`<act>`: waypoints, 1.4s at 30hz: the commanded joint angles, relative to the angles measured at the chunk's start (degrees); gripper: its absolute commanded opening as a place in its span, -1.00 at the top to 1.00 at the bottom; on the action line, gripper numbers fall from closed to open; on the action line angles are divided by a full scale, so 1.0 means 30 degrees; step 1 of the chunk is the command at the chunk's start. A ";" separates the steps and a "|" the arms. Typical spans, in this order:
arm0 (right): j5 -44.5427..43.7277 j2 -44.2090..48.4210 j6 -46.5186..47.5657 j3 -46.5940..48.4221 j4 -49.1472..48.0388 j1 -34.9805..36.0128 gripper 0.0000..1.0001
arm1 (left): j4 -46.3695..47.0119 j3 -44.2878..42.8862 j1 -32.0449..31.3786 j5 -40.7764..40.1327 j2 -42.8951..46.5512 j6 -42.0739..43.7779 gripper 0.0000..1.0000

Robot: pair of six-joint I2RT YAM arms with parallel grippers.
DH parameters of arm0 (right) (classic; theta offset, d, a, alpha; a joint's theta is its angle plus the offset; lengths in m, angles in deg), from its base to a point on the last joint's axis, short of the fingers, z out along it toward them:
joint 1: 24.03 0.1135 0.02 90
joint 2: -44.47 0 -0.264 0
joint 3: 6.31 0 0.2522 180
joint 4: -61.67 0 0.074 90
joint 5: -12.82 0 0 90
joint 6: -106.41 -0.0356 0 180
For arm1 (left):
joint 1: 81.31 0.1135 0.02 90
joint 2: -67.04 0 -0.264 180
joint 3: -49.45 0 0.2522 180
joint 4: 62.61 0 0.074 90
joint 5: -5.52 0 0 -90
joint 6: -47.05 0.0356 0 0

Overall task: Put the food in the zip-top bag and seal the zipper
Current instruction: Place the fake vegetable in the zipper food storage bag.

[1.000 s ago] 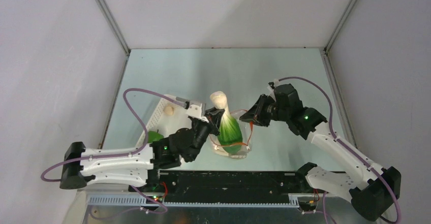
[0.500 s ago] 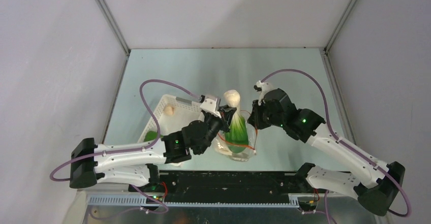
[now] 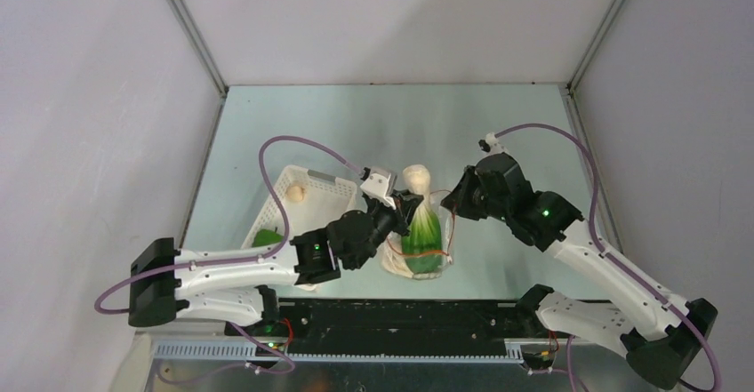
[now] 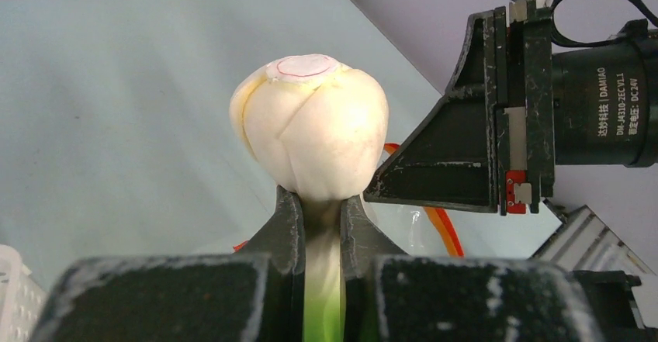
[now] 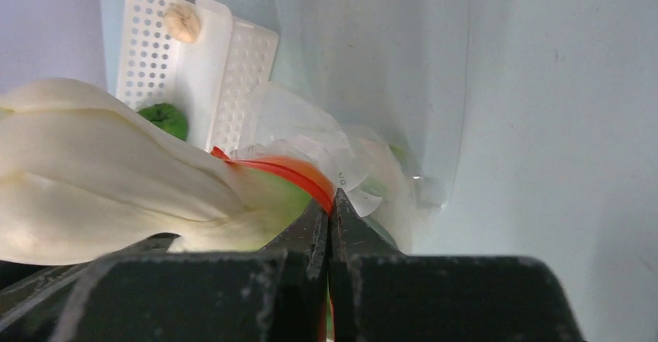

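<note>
A bok choy (image 3: 421, 223) stands upright, white bulb up and green leaves down inside the mouth of the clear zip-top bag (image 3: 418, 263). My left gripper (image 4: 320, 201) is shut on its stalk just below the white bulb (image 4: 314, 121). My right gripper (image 5: 331, 209) is shut on the red-orange zipper (image 5: 299, 173) at the bag's right rim, holding that edge up beside the bok choy (image 5: 101, 171). In the top view the right gripper (image 3: 451, 204) sits just right of the stalk. A small white mushroom (image 3: 296, 193) lies in the basket.
A white perforated basket (image 3: 313, 188) stands left of the bag, with a green vegetable (image 3: 265, 236) at its near end. The enclosure's walls rise at both sides and the back. The two wrists are close together over the bag.
The left arm has carried the bok choy to the right and lower into the bag. The right gripper has shut on the zipper strip and shifted slightly right with it.
</note>
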 commanded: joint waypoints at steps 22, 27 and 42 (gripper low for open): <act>-0.0269 0.2553 -0.4288 0.0230 -0.3242 -0.0489 1.00 | -1.1971 -0.2299 0.0070 0.5588 -0.1261 0.0121 1.00; 0.0039 0.2637 -0.4285 0.0105 -0.3625 -0.0499 1.00 | -1.4841 -0.3765 0.0086 0.4539 -0.1939 -0.0946 0.99; 0.1456 0.1997 -0.3555 0.0104 -0.3866 -0.0147 1.00 | -1.5667 -0.5925 0.0079 0.4763 0.1159 -0.1735 -0.16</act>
